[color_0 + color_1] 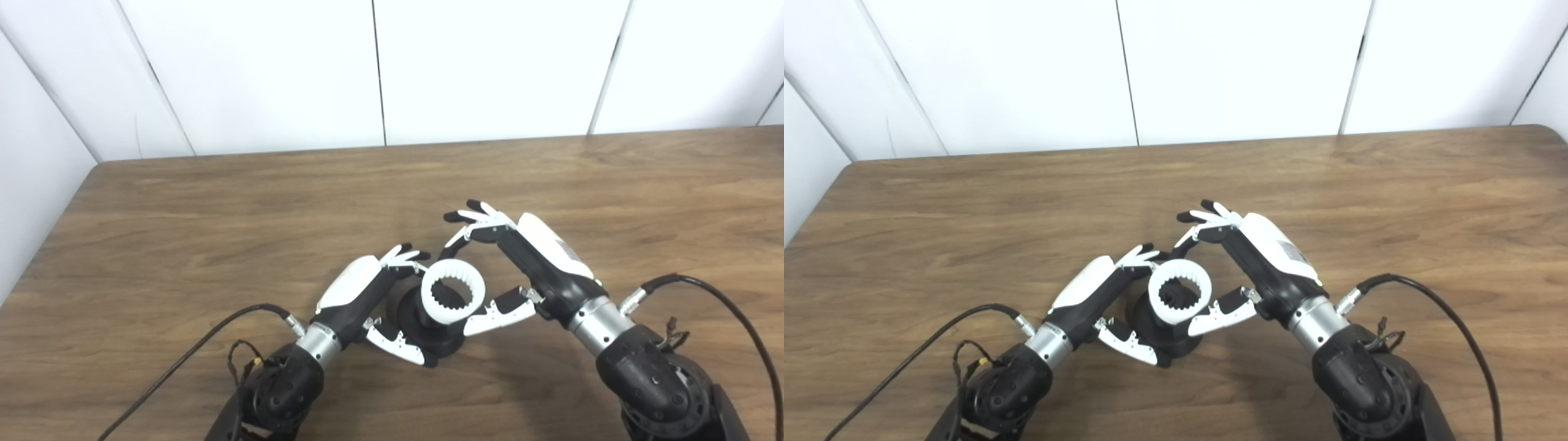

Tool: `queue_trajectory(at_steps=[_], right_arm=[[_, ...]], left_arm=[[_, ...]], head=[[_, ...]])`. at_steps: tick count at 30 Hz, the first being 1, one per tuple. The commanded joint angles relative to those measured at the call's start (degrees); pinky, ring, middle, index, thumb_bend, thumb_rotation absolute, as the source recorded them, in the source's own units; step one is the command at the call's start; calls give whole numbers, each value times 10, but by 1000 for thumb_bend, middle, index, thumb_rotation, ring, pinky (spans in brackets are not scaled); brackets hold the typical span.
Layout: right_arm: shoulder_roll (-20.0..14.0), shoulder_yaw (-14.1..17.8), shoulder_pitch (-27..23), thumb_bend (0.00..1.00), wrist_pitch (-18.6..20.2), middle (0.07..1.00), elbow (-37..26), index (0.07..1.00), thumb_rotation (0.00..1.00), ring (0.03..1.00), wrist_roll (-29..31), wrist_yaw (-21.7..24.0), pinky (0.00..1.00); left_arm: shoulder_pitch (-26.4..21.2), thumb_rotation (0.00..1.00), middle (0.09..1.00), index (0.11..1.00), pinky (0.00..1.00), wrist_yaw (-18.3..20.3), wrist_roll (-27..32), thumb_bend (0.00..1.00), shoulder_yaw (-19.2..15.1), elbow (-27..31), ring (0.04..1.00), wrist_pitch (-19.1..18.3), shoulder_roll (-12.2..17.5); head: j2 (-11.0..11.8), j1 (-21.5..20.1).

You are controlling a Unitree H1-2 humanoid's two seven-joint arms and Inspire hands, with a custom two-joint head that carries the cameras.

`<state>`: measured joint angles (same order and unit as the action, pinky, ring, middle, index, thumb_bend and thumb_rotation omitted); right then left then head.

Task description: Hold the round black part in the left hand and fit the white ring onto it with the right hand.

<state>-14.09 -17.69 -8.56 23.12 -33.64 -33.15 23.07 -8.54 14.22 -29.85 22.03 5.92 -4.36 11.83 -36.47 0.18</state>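
seating the toothed white ring [454, 291] on the round black part [429, 324]: left robot hand [373, 300] grasps the part, right robot hand [508, 269] seems to pinch the ring; next, press down evenly.

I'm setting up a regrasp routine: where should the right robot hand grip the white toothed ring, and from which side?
Grip the white toothed plastic ring by its smooth outer rim, from the right: the teeth line its inside, and the left robot hand holding the round black part blocks the left.

Wooden table [184, 202], brown grain, set against white wall panels [490, 67]. Round black part [429, 334] stands on it near the front edge; two black cables [184, 361] trail beside the robot's arms.
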Motion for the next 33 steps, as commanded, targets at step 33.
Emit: queue_trajectory(at_steps=[33], right_arm=[[15,-1,-26,525,-36,879,44,488,149,998,-6,-20,1000]], left_arm=[[8,165,920,602,925,15,-10,890,6,-6,1000,-23,6]], head=[[-6,4]])
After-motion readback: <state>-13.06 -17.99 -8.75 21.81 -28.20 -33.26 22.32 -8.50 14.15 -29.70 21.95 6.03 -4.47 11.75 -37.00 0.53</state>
